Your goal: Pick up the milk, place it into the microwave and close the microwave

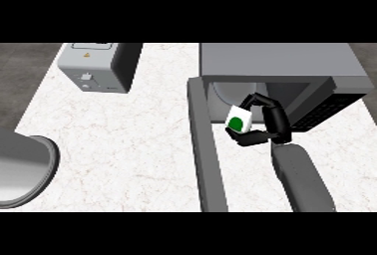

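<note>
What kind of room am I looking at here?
Most likely a kitchen: a pale marble-look counter carries an open microwave and a small grey toaster-like appliance. The right hand holds a milk carton at the microwave's opening.

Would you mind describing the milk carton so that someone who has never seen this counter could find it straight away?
Start at the grey microwave at the counter's far right, whose door swings open toward the viewer. Just in front of its opening, the right hand curls round the milk carton. It is the only small white box there, marked with a green round spot, unlike the grey toaster at far left.
</note>
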Tool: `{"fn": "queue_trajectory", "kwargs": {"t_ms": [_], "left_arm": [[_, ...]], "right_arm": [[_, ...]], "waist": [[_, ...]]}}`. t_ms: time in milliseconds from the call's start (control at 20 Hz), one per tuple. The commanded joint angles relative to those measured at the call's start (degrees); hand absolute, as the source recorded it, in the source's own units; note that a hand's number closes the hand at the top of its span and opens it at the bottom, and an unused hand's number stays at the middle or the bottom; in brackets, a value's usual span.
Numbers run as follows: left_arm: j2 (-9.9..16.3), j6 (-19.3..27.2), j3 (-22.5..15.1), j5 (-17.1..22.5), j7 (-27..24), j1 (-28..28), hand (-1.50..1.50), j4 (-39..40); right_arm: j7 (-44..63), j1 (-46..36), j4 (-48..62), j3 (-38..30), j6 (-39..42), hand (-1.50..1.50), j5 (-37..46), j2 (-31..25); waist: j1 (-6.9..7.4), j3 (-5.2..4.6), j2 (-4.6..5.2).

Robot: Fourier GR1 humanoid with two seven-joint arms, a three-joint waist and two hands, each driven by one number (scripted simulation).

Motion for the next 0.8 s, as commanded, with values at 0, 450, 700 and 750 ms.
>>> {"fn": "queue_trajectory", "kwargs": {"t_ms": [0, 450, 700, 750], "left_arm": [[-0.3, -0.4, 0.0, 3.1, 0.8, -0.8, -1.50, -1.3], [-0.7, -0.1, 0.0, 0.8, 2.6, -3.1, -1.50, -1.6], [2.2, -2.8, 2.3, 4.5, 1.7, -3.6, -1.50, 2.4], [1.1, -0.9, 0.4, 1.9, 2.1, -5.9, -1.50, 1.8]], "right_arm": [[9.8, -6.9, -2.7, 1.6, -6.7, 1.50, 1.8, 2.3], [7.4, -21.9, 18.9, -1.5, -13.5, 1.50, 8.7, -2.4], [7.5, -29.0, 27.6, -3.2, -20.2, 1.50, 10.7, -2.8], [6.3, -28.8, 30.0, -3.5, -21.2, 1.50, 11.0, -3.1]], "waist": [[0.23, -0.01, 0.03], [1.60, 0.07, 0.75], [3.22, 0.07, 1.21], [3.21, 0.10, 1.57]]}}
